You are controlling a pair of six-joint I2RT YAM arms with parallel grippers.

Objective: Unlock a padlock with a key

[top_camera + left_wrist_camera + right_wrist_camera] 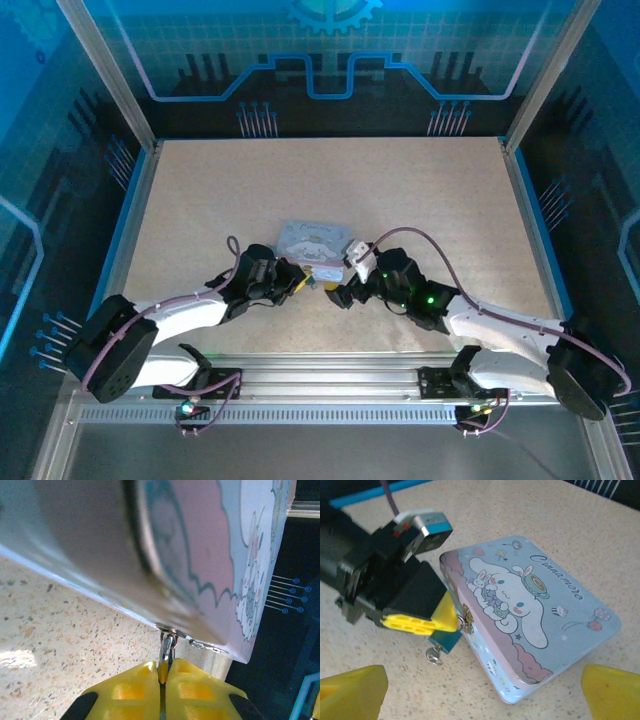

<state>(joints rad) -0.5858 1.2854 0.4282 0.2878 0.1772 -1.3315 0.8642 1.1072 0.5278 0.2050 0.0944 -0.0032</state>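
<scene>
A small teal padlock point(444, 639) hangs from the clasp on the front edge of a pale blue cartoon tin point(540, 610). My left gripper point(167, 672) is shut on the padlock from above, its yellow fingers point(427, 622) pinching the shackle. The silver shackle point(169, 647) passes through the tin's clasp. The key point(434, 655) sticks out of the padlock's underside, its round silver head just above the table. My right gripper point(482, 680) stands wide open a little way back from the key, touching nothing. From above, the left gripper point(298, 280) and right gripper point(338, 287) face each other in front of the tin point(310, 240).
The tin lies near the middle of the speckled table point(420, 190). Blue rails and aluminium posts point(528, 215) bound the sides, and a metal rail point(330, 375) runs along the near edge by the arm bases.
</scene>
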